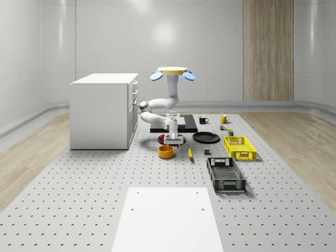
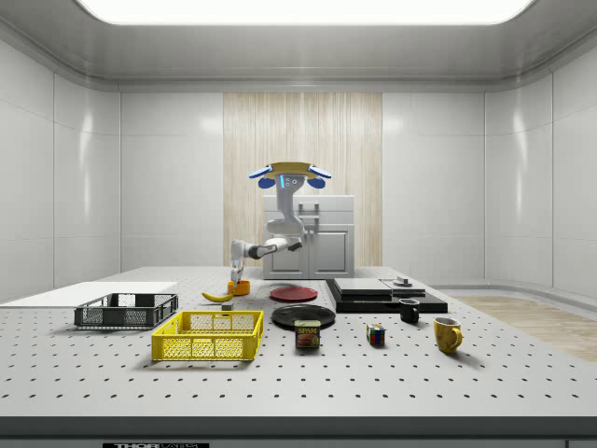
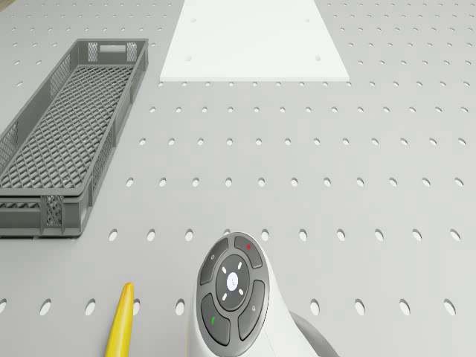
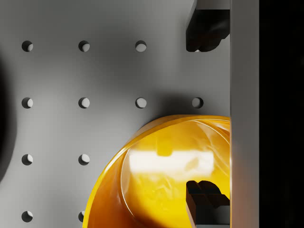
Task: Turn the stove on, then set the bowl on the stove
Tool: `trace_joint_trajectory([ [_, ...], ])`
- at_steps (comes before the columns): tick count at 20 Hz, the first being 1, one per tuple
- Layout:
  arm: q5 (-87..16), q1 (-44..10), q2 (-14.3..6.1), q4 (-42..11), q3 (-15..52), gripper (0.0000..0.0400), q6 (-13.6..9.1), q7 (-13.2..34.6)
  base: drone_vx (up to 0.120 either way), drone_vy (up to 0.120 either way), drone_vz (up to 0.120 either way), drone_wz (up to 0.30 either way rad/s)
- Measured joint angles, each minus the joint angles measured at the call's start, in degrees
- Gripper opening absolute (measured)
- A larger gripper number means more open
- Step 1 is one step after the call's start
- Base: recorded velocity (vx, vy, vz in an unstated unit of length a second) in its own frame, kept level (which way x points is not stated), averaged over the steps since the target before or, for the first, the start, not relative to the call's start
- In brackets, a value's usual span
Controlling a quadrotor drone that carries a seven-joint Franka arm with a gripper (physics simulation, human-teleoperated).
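The orange bowl (image 1: 166, 151) (image 2: 240, 287) (image 4: 156, 185) stands on the perforated table in front of the red plate (image 1: 164, 138). The black stove (image 1: 185, 122) (image 2: 382, 295) lies flat farther back, with a small knob (image 2: 403, 281) on top. The drone (image 1: 173, 72) (image 2: 287, 173) hovers over the stove area, its arm bent down toward the bowl. My gripper (image 1: 172, 142) (image 2: 237, 276) (image 4: 207, 114) is open just above the bowl's rim. One finger (image 4: 205, 197) is over the bowl's inside and the other finger (image 4: 204, 31) is outside the rim.
A white cabinet (image 1: 103, 111) stands at the whole-scene view's left. A banana (image 1: 190, 153) (image 3: 119, 327), a black plate (image 1: 206, 137), a yellow basket (image 1: 240, 147), a grey crate (image 1: 226, 175) (image 3: 59, 141) and mugs (image 1: 203, 120) lie right of the bowl. A white panel (image 1: 167, 218) lies in front.
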Motion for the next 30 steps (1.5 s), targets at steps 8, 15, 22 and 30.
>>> trace_joint_trajectory([
  [8,-0.78,-1.65,1.81,2.71,-0.32,0.04,-0.05,-0.47,0.0,0.0,0.0,0.0],
  [15,-1.69,-1.78,2.35,3.95,-1.18,0.04,0.49,-1.11,0.0,0.0,0.0,0.0],
  [22,-2.8,-1.59,2.67,4.24,-2.3,0.04,0.79,-1.21,0.0,0.0,0.0,0.0],
  [30,-3.83,-1.61,3.27,4.62,-3.21,0.04,0.81,-1.22,0.0,0.0,0.0,0.0],
])
